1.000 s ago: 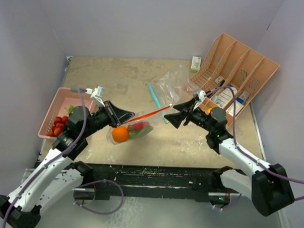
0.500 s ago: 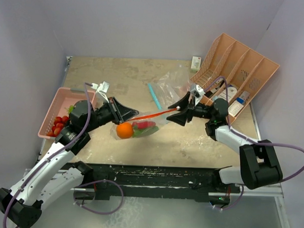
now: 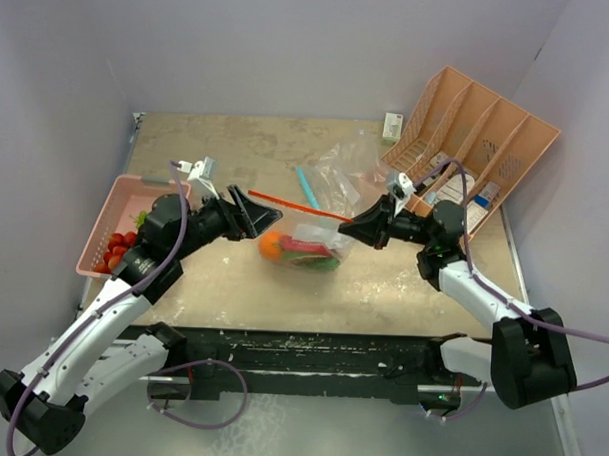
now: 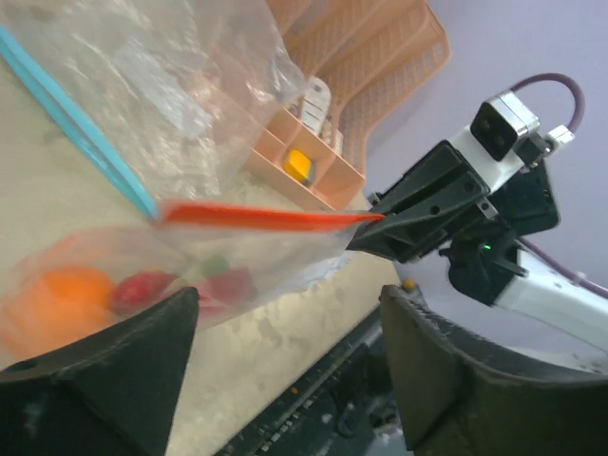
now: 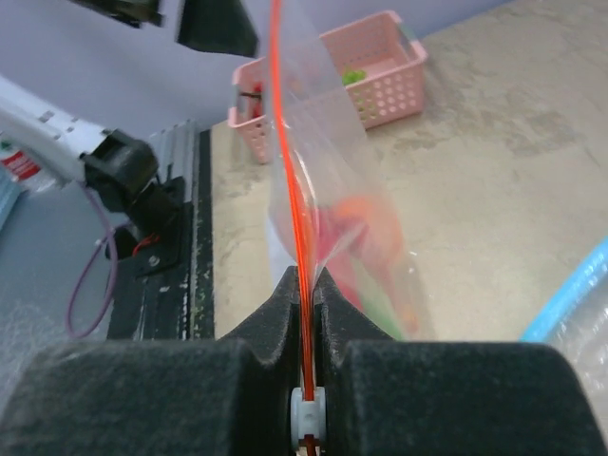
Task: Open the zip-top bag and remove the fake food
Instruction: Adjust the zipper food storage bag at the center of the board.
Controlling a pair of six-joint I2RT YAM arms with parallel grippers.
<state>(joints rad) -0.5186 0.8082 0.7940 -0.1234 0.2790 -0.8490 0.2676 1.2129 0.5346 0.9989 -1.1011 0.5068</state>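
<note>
The zip-top bag (image 3: pixel 306 240) is clear with a red zip strip (image 3: pixel 297 205). It hangs from its right end over the table, with fake food inside: an orange (image 3: pixel 272 246) and red and green pieces (image 3: pixel 312 254). My right gripper (image 3: pixel 355 228) is shut on the strip's right end; in the right wrist view the red zip strip (image 5: pixel 293 209) runs up from between the closed fingers. My left gripper (image 3: pixel 257 212) is open just left of the strip's free end and holds nothing. In the left wrist view the bag (image 4: pixel 142 285) lies beyond the spread fingers (image 4: pixel 123 370).
A pink basket (image 3: pixel 113 196) at the left holds red strawberries (image 3: pixel 115 251) and a green leaf. A second clear bag (image 3: pixel 342 169) with a blue zip (image 3: pixel 308 191) lies behind. A peach divided organizer (image 3: pixel 478 129) with boxes stands at the right, and a small white box (image 3: pixel 392 124) is beside it.
My left gripper let go of the zip strip and opened. My right gripper closed on the strip's right end. The bag swung down and to the right.
</note>
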